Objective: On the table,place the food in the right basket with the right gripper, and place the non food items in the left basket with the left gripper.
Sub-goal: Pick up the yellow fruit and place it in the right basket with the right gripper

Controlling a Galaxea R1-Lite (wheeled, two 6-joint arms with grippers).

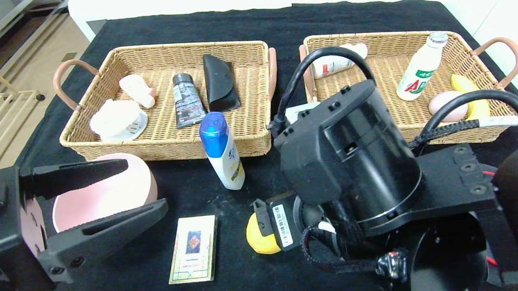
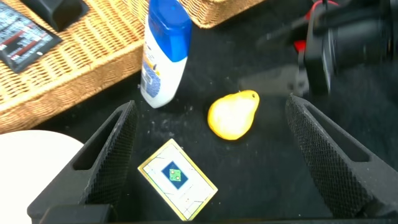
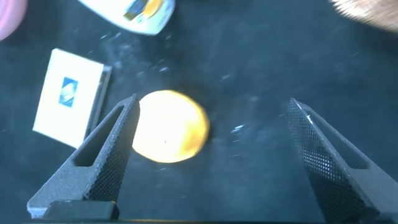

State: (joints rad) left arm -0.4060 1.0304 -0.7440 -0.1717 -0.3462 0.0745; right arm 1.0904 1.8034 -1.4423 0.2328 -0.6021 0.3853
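Right gripper: jaws spread wide, holding nothing. Head view: the right arm reaches over the near middle of the black table, and the yellow pear shows just past its wrist. Left gripper: spread wide and empty at the near left, over the pink bowl. A white bottle with blue cap stands before the left basket; a card box lies flat near the pear. The right basket holds bottles, a banana and an egg-shaped item.

Left wrist view: the pear, card box and bottle lie between and beyond the open fingers, none touched.

Right wrist view: the pear sits beside one finger, inside the open gap; contact cannot be told.
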